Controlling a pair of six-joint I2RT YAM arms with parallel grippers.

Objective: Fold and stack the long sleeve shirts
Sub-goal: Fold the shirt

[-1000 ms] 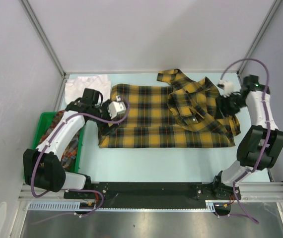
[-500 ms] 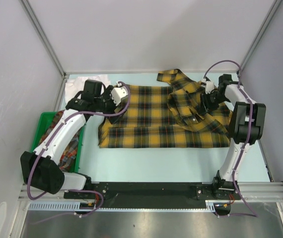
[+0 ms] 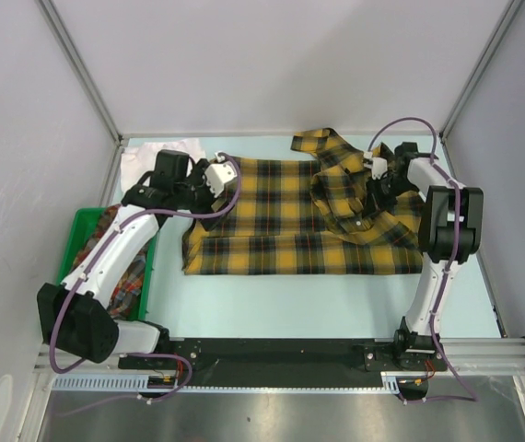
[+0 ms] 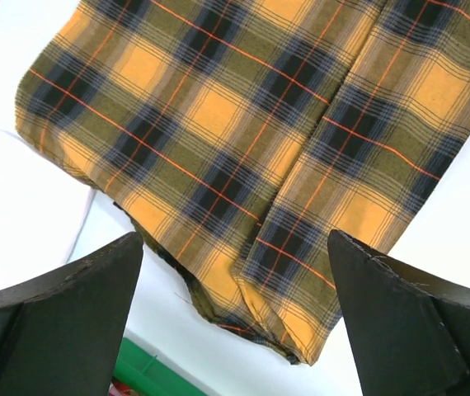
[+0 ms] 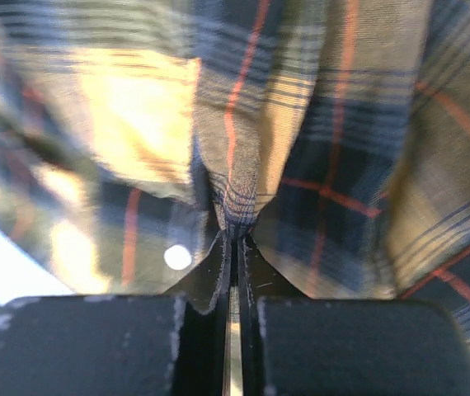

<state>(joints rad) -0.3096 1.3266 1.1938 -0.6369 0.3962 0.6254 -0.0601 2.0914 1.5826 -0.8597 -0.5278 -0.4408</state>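
Pale table (image 3: 336, 304), grey walls (image 3: 23, 138). Three shirts: yellow plaid (image 3: 281, 230), white (image 3: 145, 157), red plaid (image 3: 132, 273) in one green bin (image 3: 82, 217). Left pincer (image 4: 235, 238) spread; right pincer (image 5: 233, 235) pinches yellow plaid.

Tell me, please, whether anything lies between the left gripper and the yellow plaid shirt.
Nothing visible does: the left gripper hangs open directly above a corner of the yellow plaid shirt. The right gripper is shut on its cloth.

I count three shirts: one yellow plaid shirt (image 3: 281, 226) at the right gripper (image 5: 233, 239), one white shirt (image 3: 143, 158) beside the left gripper (image 4: 235, 241), one apparently red plaid shirt (image 3: 136, 269) in front of it, in the single green bin (image 3: 83, 226). Grippers: two.
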